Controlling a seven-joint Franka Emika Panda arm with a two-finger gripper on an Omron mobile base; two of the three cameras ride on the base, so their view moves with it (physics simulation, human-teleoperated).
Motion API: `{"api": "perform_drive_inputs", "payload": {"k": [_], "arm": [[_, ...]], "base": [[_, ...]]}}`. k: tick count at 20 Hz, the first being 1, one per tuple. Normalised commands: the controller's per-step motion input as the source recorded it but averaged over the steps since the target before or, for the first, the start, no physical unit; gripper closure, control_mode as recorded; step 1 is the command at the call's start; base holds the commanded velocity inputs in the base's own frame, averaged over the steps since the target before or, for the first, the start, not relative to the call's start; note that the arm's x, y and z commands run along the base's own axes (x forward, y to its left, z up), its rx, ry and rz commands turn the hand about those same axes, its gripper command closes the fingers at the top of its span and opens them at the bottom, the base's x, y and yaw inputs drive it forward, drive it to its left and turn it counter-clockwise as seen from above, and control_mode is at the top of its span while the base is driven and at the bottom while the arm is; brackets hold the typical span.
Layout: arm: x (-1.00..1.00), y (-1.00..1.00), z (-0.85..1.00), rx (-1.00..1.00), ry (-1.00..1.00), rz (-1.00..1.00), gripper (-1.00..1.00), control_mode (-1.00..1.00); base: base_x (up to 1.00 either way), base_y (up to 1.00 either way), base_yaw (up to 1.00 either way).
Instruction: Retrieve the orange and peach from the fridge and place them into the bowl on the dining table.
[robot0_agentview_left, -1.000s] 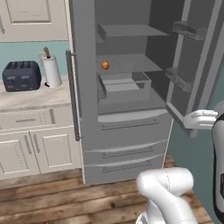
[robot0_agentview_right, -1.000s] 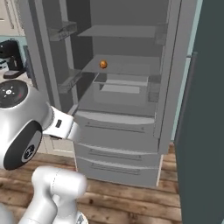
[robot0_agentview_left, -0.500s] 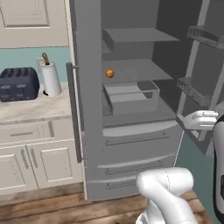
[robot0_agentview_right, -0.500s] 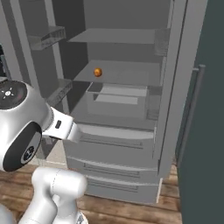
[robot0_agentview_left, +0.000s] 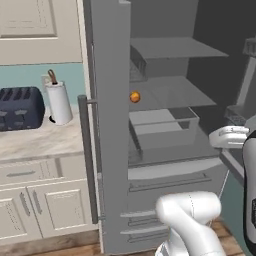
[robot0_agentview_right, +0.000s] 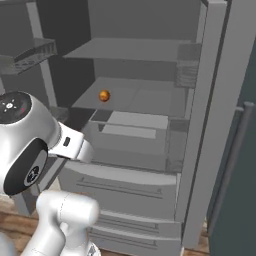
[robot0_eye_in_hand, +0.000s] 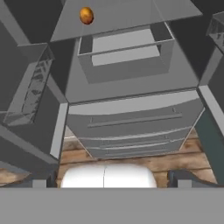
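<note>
Orange (robot0_agentview_left: 134, 97) on fridge (robot0_agentview_left: 172, 145) shelf.

The robot arm (robot0_agentview_right: 65, 215) was white, smooth and shiny, made of fat round tube parts. Its big round joint (robot0_agentview_right: 22, 142) had a black band around it. A dark cap on top had small white marks.

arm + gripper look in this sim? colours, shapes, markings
Glossy white rounded arm links with dark joints. A round black cap on the big joint carries small white markings. A white bar-shaped link juts out at the edge of the left base view. The gripper has two small dark grey fingers. No cables visible.
</note>
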Motion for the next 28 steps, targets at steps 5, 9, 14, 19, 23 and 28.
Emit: {"api": "perform_drive_inputs", "payload": {"k": [5,9,14,19,23,28], "arm": [[0.0,0.0,0.0,0.0,0.0,0.0,-1.0,1.0],[0.0,0.0,0.0,0.0,0.0,0.0,-1.0,1.0],[0.0,0.0,0.0,0.0,0.0,0.0,-1.0,1.0],[0.0,0.0,0.0,0.0,0.0,0.0,-1.0,1.0],[0.0,0.0,0.0,0.0,0.0,0.0,-1.0,1.0],[0.0,0.0,0.0,0.0,0.0,0.0,-1.0,1.0]], "base": [[0.6,0.0,0.12],[0.56,0.0,0.14],[0.52,-0.01,0.14],[0.34,-0.03,0.11],[0.06,-0.04,0.02],[0.08,0.0,0.0]]}}
